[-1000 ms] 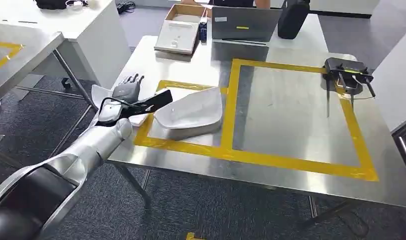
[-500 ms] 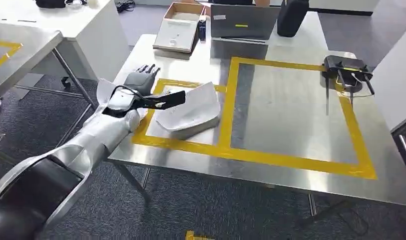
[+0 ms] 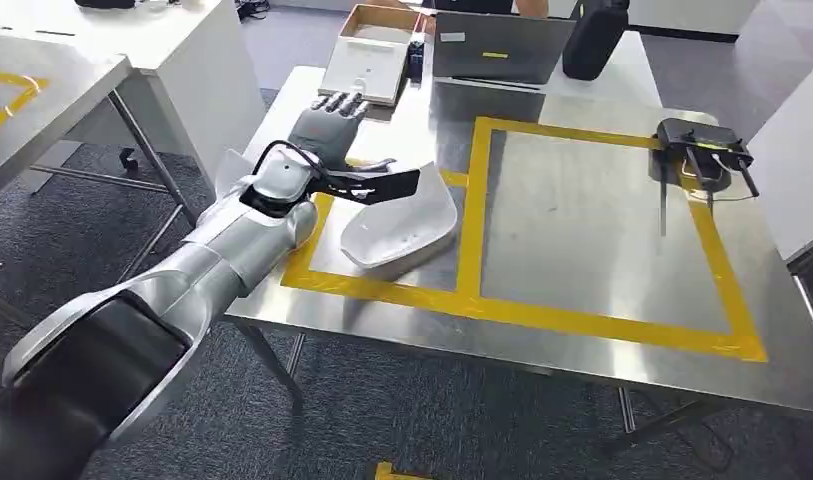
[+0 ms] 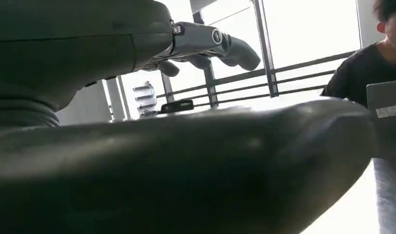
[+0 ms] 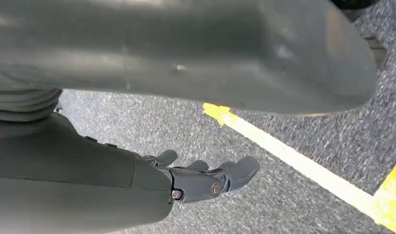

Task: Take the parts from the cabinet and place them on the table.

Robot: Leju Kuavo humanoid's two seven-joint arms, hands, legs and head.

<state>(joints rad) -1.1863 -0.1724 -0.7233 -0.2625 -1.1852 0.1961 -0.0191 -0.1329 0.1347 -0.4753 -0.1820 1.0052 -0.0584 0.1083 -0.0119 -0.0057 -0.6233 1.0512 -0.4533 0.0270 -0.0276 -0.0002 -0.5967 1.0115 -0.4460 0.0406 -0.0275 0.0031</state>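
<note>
My left hand [image 3: 327,122] hangs over the tabletop [image 3: 582,200] near its left edge, fingers stretched flat and apart, holding nothing; it sits just beyond the white part [image 3: 402,225], nearer the far edge, and I cannot tell whether the wrist or its black camera bracket is touching the shell. The part lies on the tabletop inside the left box of the yellow tape [image 3: 472,210], its near end close to the tape line along the near edge; a second white part [image 3: 232,170] peeks out from under my forearm at the left edge.

My worry: pulling the arm back carelessly could let the bracket catch the shell's raised rim and drag it over the tape, or nudge the piece at the left edge off the tabletop; that one looks closest to falling.

The white part is a shallow curved shell, hollow side up; I judge its long axis to run diagonally, from the near-left corner toward the far-right, the broad end toward the centre tape line.

My right hand [image 5: 205,178] hangs above the grey floor [image 5: 293,200], fingers loosely curled and apart, with nothing in them.
</note>
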